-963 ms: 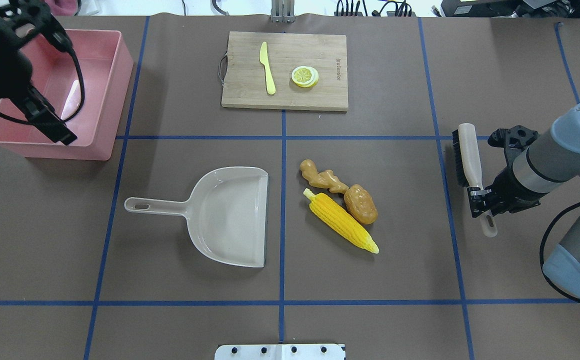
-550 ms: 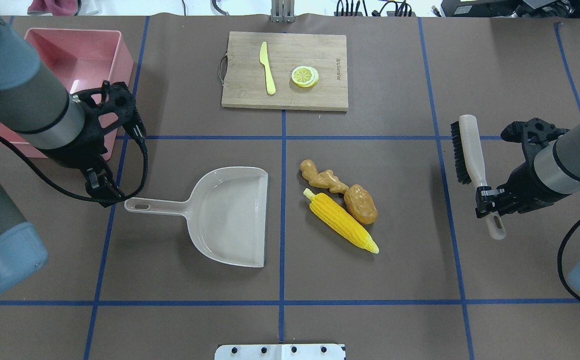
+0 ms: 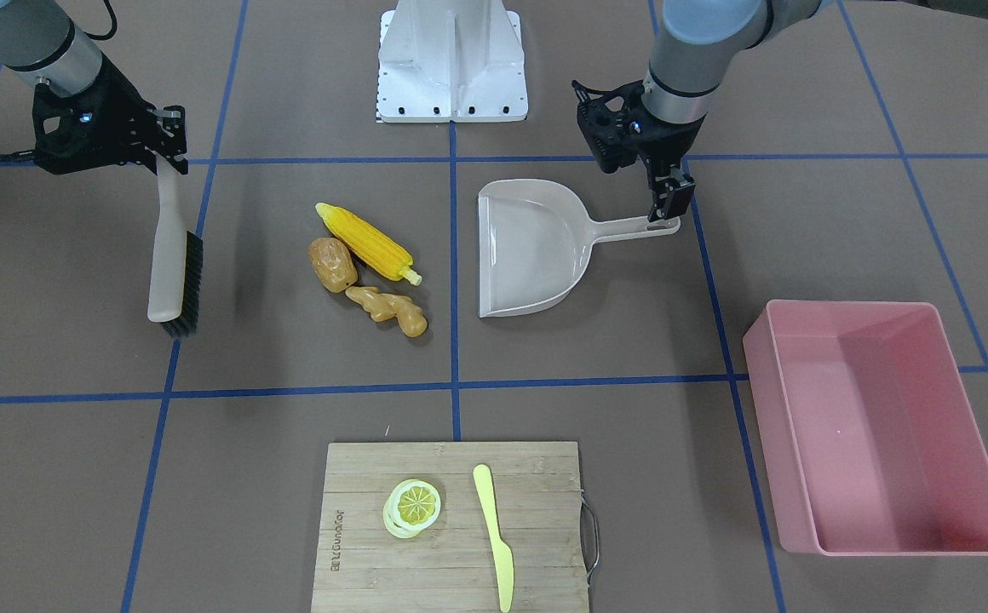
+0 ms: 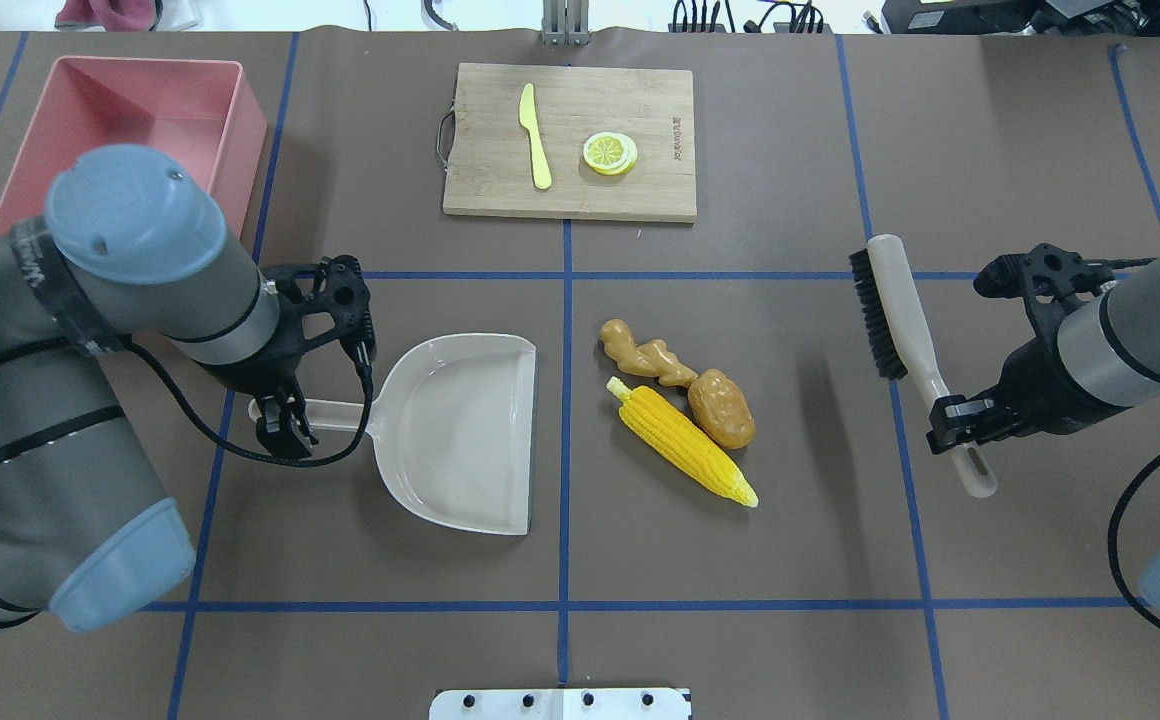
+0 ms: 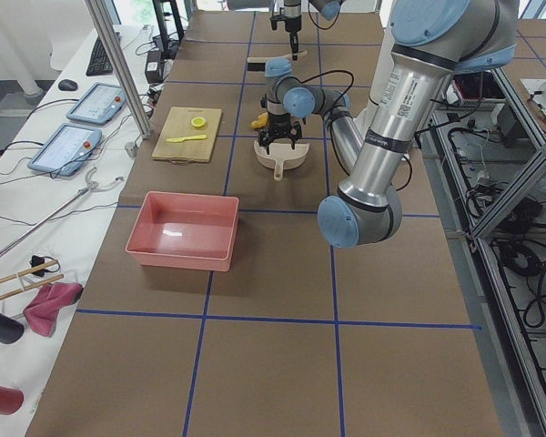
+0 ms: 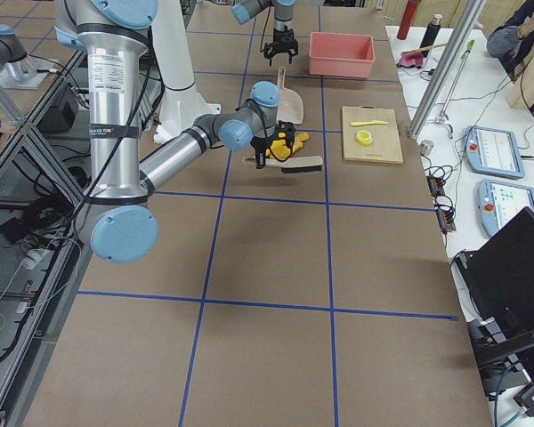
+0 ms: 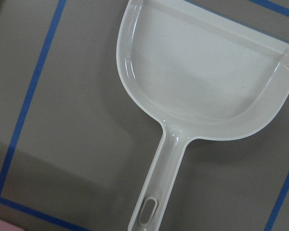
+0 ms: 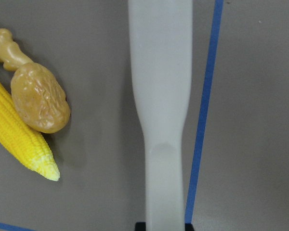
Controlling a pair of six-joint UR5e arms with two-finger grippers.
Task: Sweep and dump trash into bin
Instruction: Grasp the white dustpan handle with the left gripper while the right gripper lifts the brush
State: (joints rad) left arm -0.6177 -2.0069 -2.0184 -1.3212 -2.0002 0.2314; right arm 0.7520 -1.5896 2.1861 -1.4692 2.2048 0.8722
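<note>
The left tool (image 4: 282, 425) is now off the bin (image 4: 248, 130) and over the dustpan (image 4: 460, 430) handle, wide open, while the right tool (image 4: 952, 415), clamped on the brush (image 4: 902, 300), nears the trash (image 4: 685, 445) clustered on the bench beside the pan's mouth, so sweeping seems next.

Brush (image 3: 172, 264) on one side, dustpan (image 3: 537, 255) on the other, three toy foods between.
The right gripper (image 3: 166, 149) is clamped on the brush handle, and the bristles face the corn cob (image 3: 366, 241), the potato (image 3: 332, 264) and the ginger root (image 3: 387, 309), which lie close together. The left gripper (image 3: 667, 200) is at the end of the dustpan handle; it is open and does not grip the handle. The pink bin (image 3: 843, 304) stands well apart from the dustpan.
</note>
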